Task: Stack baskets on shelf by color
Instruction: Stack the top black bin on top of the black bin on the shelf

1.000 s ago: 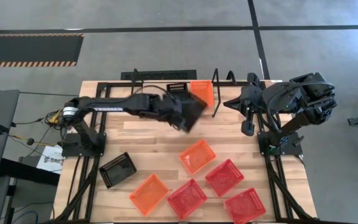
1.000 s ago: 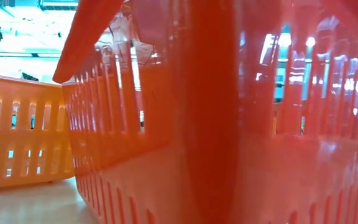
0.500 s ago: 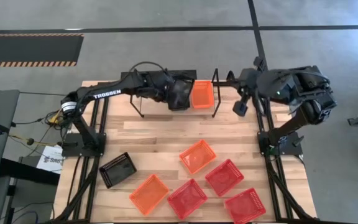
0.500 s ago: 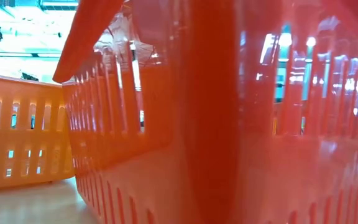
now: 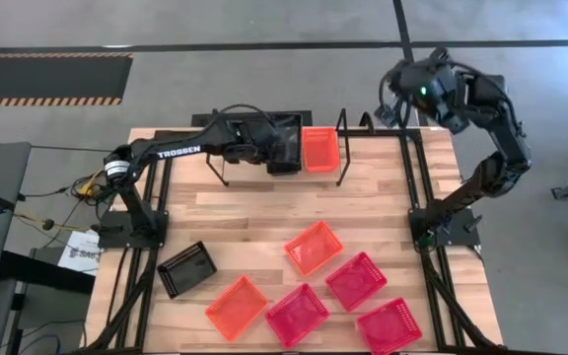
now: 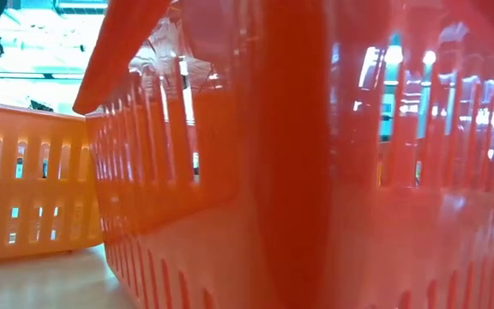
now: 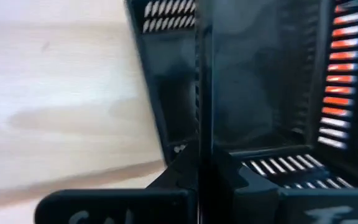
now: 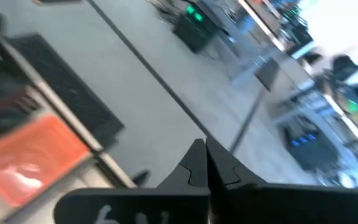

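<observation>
My left gripper [image 5: 267, 146] reaches over the shelf [image 5: 227, 150] at the table's far edge, shut on a black basket [image 5: 284, 141]. That basket sits level over the shelf's middle spot, above another black basket [image 7: 166, 9]; I cannot tell whether they touch. An orange basket [image 5: 319, 148] stands on the shelf beside it. On the table lie one black basket [image 5: 186, 268], two orange baskets [image 5: 314, 247] [image 5: 236, 307] and three red baskets [image 5: 356, 281] [image 5: 297, 316] [image 5: 389, 327]. My right gripper [image 8: 205, 155] is shut, raised high beyond the table's far right corner [image 5: 388, 104]. My left gripper holds the black basket by one side wall [image 7: 201, 93], pinched with one finger inside the basket and one outside. It comes from the table's left, reaching level over the shelf board. The basket sits level with its opening up over the shelf's middle.
The shelf's black wire uprights [image 5: 343, 148] [image 5: 215, 158] stand at both ends of the board. In the low view a red basket [image 6: 316, 172] and an orange basket [image 6: 24, 180] fill the picture. Bare wood lies between the shelf and the loose baskets.
My left gripper has carried the black basket from above the table's middle toward the far edge and onto the shelf's middle spot, turning it from tilted to level. My right arm has swung toward the far edge, beyond the table.
</observation>
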